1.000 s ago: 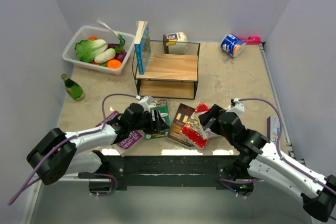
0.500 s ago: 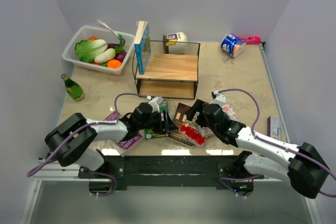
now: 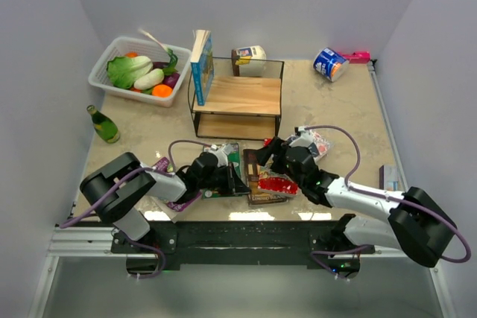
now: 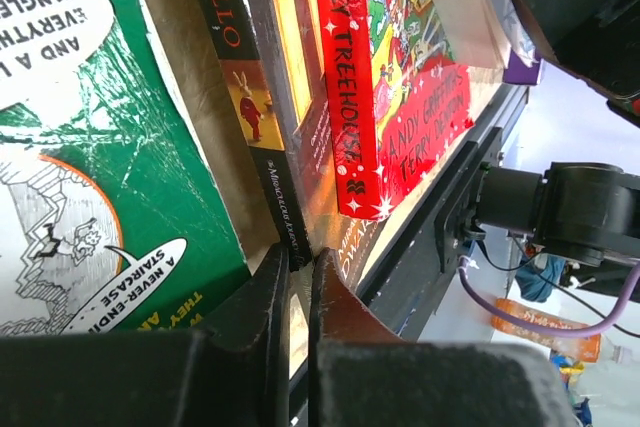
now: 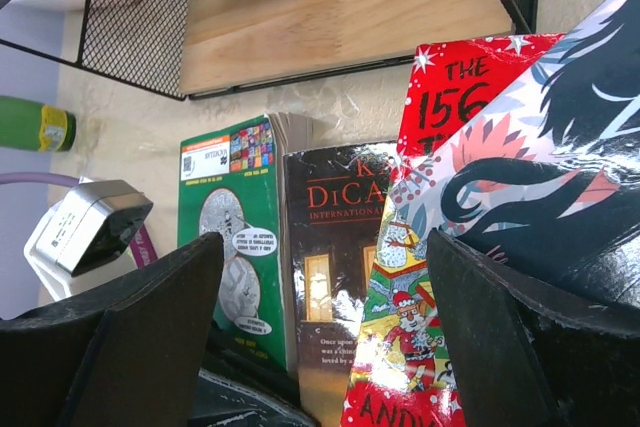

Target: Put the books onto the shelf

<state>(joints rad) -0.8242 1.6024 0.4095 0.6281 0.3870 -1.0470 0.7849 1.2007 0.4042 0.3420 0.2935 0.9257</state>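
Left wrist view: my left gripper (image 4: 298,292) pinches the dark book (image 4: 245,97) by its near end, spine running to eleven o'clock. My right gripper (image 5: 325,282) gapes over the red book (image 5: 460,97); the shelf (image 3: 242,94) waits at twelve.

The shelf (image 3: 237,106) has its top board bare right of the upright blue book (image 3: 201,67) at its left end. Just in front of the shelf, overlapping books (image 3: 257,176) crowd the bench (image 3: 335,113). Right of the shelf the bench lies open. Left of it stand a basket (image 3: 104,72) and a bottle (image 3: 103,125), and behind it a jar (image 3: 248,59).
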